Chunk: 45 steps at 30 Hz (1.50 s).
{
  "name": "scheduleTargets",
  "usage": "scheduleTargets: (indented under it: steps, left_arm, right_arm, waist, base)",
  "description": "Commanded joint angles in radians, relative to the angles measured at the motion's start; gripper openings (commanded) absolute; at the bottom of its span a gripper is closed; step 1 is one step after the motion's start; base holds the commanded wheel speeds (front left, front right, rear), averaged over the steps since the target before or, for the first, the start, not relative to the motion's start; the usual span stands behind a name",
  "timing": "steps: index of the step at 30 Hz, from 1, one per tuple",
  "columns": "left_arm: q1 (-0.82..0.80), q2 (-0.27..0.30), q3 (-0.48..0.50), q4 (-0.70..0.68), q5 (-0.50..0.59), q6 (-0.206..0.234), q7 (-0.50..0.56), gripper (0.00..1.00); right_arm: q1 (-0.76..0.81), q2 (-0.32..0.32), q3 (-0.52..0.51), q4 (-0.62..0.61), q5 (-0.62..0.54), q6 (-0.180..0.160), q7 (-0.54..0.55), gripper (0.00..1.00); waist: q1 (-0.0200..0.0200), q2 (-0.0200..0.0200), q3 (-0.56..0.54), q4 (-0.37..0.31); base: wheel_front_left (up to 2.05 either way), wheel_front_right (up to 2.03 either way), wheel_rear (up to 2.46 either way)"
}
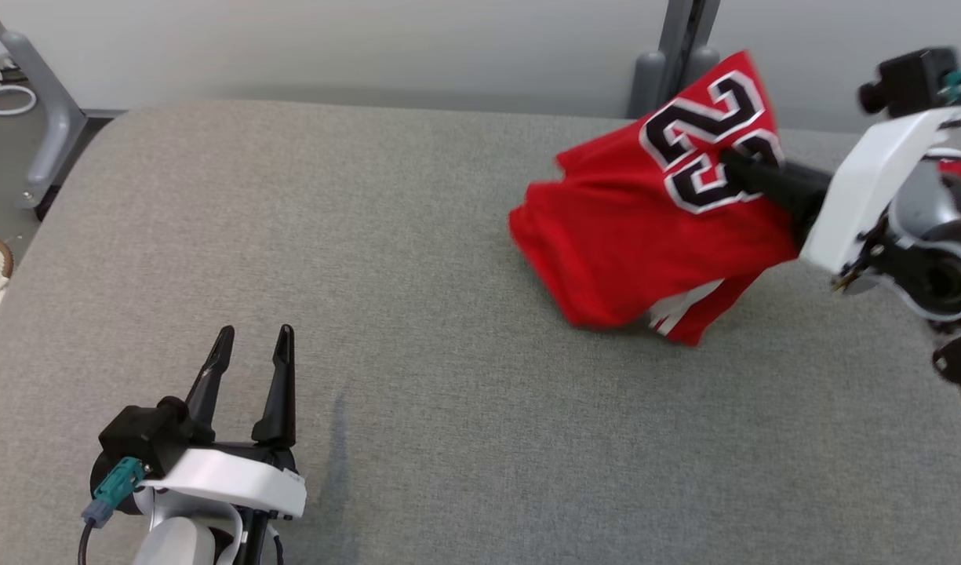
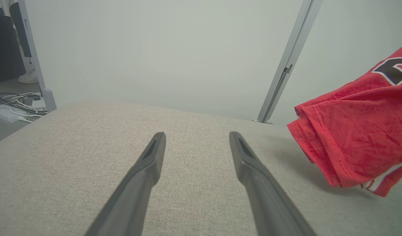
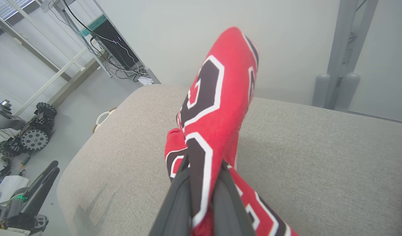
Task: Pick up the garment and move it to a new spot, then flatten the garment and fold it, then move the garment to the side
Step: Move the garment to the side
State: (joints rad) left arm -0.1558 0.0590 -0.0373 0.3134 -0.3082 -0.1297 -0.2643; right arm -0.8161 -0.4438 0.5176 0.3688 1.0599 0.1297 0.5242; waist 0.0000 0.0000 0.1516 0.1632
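The garment (image 1: 645, 227) is a red jersey with black-and-white numerals, bunched and hanging above the grey padded table (image 1: 417, 314) at the far right, its lower edge near the surface. My right gripper (image 1: 743, 165) is shut on a fold of the garment (image 3: 209, 108), the cloth rising between the two dark fingers (image 3: 178, 200). At the near left my left gripper (image 1: 249, 341) stands open over bare table, well apart from the jersey. Past its spread fingers (image 2: 145, 170), the garment (image 2: 355, 131) hangs at the right edge of the left wrist view.
A grey post (image 1: 680, 55) stands behind the table's far edge by a pale wall. On the floor to the left are a frame leg (image 1: 45, 102), cables (image 2: 13, 101) and a wheeled machine (image 3: 27, 131). The table's middle and left lie bare.
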Motion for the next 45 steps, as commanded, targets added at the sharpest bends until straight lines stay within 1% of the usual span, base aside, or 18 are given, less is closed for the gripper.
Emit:
scheduleTargets:
  steps: [1,10,14,18,23,26,28,30,33,39,41,42,44,45]
  left_arm:
    - [-0.024,0.01,0.003,-0.003,0.003,-0.001,-0.001,1.0]
    - [-0.081,0.042,-0.005,-0.023,0.009,-0.001,-0.001,1.0]
    - [-0.105,0.053,-0.015,-0.035,0.011,-0.001,-0.001,1.0]
    - [-0.115,0.059,-0.021,-0.044,0.011,-0.001,-0.001,1.0]
    - [-0.125,0.061,-0.019,-0.063,0.012,-0.001,-0.001,1.0]
    - [-0.125,0.063,-0.023,-0.067,0.012,-0.001,-0.001,1.0]
    - [-0.132,0.064,-0.027,-0.071,0.011,-0.001,-0.001,1.0]
    - [-0.146,0.063,-0.031,-0.079,0.009,-0.001,-0.001,1.0]
    - [-0.151,0.06,-0.035,-0.089,0.009,-0.001,-0.001,1.0]
    - [-0.158,0.059,-0.036,-0.098,0.004,-0.001,-0.001,1.0]
    - [-0.161,0.06,-0.035,-0.097,0.003,-0.001,-0.001,1.0]
    - [-0.163,0.061,-0.035,-0.097,0.002,-0.001,-0.001,1.0]
    - [-0.166,0.063,-0.035,-0.095,0.001,-0.001,-0.001,1.0]
    - [-0.168,0.063,-0.035,-0.093,0.0,-0.001,-0.001,1.0]
  right_arm:
    - [-0.023,-0.017,-0.011,0.013,0.009,0.002,-0.007,0.0]
    - [-0.107,-0.126,-0.026,0.13,0.016,0.002,-0.048,0.0]
    - [-0.137,-0.152,-0.021,0.191,-0.001,0.002,-0.089,0.0]
    - [-0.16,-0.164,-0.005,0.229,-0.016,0.002,-0.108,0.0]
    - [-0.209,-0.211,0.01,0.285,-0.062,0.002,-0.16,0.0]
    - [-0.247,-0.237,0.022,0.314,-0.099,0.002,-0.19,0.0]
    - [-0.271,-0.241,0.036,0.327,-0.12,0.002,-0.19,0.0]
    - [-0.322,-0.252,0.046,0.387,-0.185,0.001,-0.215,0.0]
    - [-0.364,-0.251,0.056,0.457,-0.257,0.001,-0.235,0.0]
    - [-0.419,-0.225,0.059,0.615,-0.369,0.001,-0.227,0.0]
    - [-0.429,-0.215,0.061,0.667,-0.407,0.001,-0.229,0.3]
    - [-0.439,-0.211,0.059,0.693,-0.428,0.001,-0.236,0.42]
    - [-0.457,-0.205,0.059,0.749,-0.475,0.001,-0.248,0.45]
    - [-0.468,-0.197,0.055,0.777,-0.495,0.001,-0.258,0.56]
  waist:
    - [0.0,0.0,0.026,-0.014]
    - [0.0,0.0,0.144,-0.074]
    - [0.0,0.0,0.179,-0.102]
    - [0.0,0.0,0.198,-0.117]
    - [0.0,0.0,0.221,-0.124]
    - [0.0,0.0,0.237,-0.123]
    - [0.0,0.0,0.25,-0.119]
    - [0.0,0.0,0.272,-0.113]
    - [0.0,0.0,0.291,-0.105]
    - [0.0,0.0,0.318,-0.095]
    - [0.0,0.0,0.322,-0.093]
    - [0.0,0.0,0.324,-0.093]
    - [0.0,0.0,0.325,-0.091]
    - [0.0,0.0,0.324,-0.09]
  base:
    - [0.0,0.0,0.0]
    - [0.0,0.0,0.0]
    - [0.0,0.0,0.0]
    - [0.0,0.0,0.0]
    - [0.0,0.0,0.0]
    - [0.0,0.0,0.0]
    - [0.0,0.0,0.0]
    - [0.0,0.0,0.0]
    - [0.0,0.0,0.0]
    - [0.0,0.0,0.0]
    - [0.0,0.0,0.0]
    - [0.0,0.0,0.0]
    - [0.0,0.0,0.0]
    - [0.0,0.0,0.0]
